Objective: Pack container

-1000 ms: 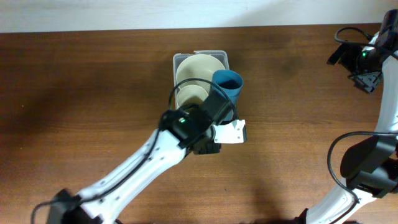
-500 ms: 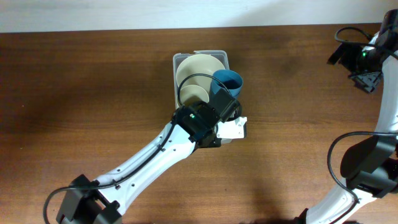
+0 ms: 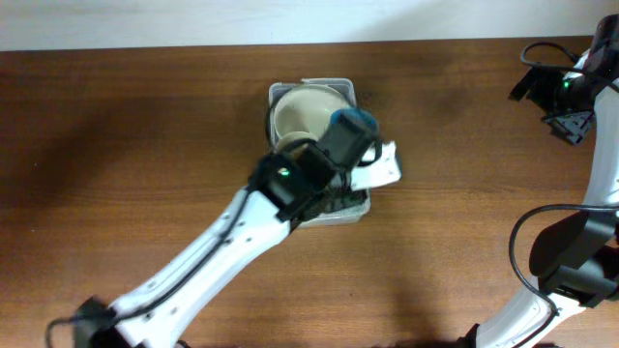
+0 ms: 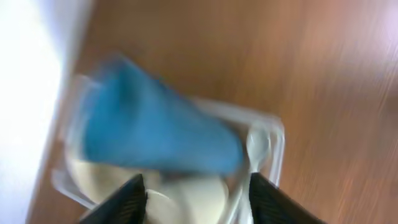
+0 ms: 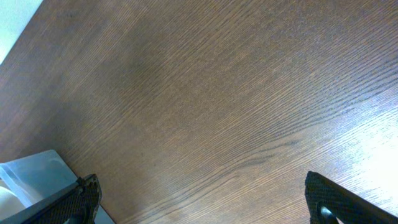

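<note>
Container (image 3: 290,91) holding cream bowl (image 3: 305,111) and blue cup (image 3: 354,122) sits directly under left gripper (image 4: 198,198), jaws parted; right gripper (image 5: 208,202), spread wide, hangs well apart.

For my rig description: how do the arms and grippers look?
Both arms have white links and black joints. The left arm shows a small green light; so does the right arm, with black cables looping beside it. The left gripper and the right gripper have black fingers.

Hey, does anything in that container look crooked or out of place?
Yes. The blue cup lies tipped on its side across the cream bowls, seemingly overhanging the rim of the container instead of nesting.
</note>
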`<control>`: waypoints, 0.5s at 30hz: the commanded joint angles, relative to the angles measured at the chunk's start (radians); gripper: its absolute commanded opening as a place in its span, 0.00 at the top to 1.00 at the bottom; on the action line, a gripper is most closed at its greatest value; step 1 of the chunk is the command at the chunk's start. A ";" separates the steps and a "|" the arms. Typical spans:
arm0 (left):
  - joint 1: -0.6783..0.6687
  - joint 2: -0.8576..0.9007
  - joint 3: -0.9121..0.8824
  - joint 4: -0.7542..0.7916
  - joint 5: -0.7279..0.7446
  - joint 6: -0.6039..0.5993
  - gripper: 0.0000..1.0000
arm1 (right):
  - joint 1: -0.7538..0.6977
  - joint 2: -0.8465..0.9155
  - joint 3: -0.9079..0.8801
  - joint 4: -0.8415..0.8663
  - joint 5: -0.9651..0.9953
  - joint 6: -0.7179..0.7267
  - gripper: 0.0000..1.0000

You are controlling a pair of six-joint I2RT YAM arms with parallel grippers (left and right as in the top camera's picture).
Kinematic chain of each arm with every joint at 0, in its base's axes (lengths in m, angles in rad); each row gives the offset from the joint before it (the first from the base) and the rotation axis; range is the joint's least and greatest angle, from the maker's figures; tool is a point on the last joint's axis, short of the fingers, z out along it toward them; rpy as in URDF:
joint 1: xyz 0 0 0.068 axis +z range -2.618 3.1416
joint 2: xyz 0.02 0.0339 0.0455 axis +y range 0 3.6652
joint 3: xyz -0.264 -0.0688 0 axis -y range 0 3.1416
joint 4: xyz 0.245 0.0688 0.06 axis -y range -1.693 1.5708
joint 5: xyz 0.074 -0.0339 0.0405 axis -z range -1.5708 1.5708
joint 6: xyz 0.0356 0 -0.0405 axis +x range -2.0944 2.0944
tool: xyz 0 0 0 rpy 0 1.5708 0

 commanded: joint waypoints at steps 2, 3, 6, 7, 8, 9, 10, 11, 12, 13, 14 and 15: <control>0.010 -0.065 0.146 0.053 0.055 -0.181 0.35 | -0.001 -0.002 0.002 0.000 0.009 -0.004 0.01; 0.022 -0.062 0.158 0.066 0.047 -0.204 0.33 | -0.001 -0.002 0.002 0.000 0.009 -0.004 0.01; 0.090 -0.027 0.171 0.114 0.043 -0.326 0.29 | -0.001 -0.002 0.002 0.000 0.009 -0.004 0.01; 0.111 -0.008 0.171 0.121 0.046 -0.369 0.29 | -0.001 -0.002 0.002 0.000 0.009 -0.004 0.01; 0.125 0.005 0.171 0.124 0.057 -0.385 0.29 | -0.001 -0.002 0.002 0.000 0.009 -0.004 0.01; 0.140 0.022 0.171 0.128 0.077 -0.403 0.29 | -0.001 -0.002 0.002 0.000 0.009 -0.004 0.01; 0.154 0.037 0.171 0.133 0.101 -0.416 0.29 | -0.001 -0.002 0.002 0.000 0.009 -0.004 0.01; 0.166 0.054 0.171 0.142 0.121 -0.427 0.29 | -0.001 -0.002 0.002 0.000 0.009 -0.004 0.01; 0.176 0.068 0.171 0.151 0.138 -0.435 0.29 | -0.001 -0.002 0.002 0.000 0.009 -0.004 0.01; 0.186 0.083 0.171 0.163 0.151 -0.446 0.29 | -0.001 -0.002 0.002 0.000 0.009 -0.004 0.01; 0.192 0.094 0.171 0.174 0.151 -0.458 0.29 | -0.001 -0.002 0.002 0.000 0.009 -0.004 0.01; 0.197 0.105 0.171 0.184 0.151 -0.459 0.29 | -0.001 -0.002 0.002 0.000 0.009 -0.004 0.01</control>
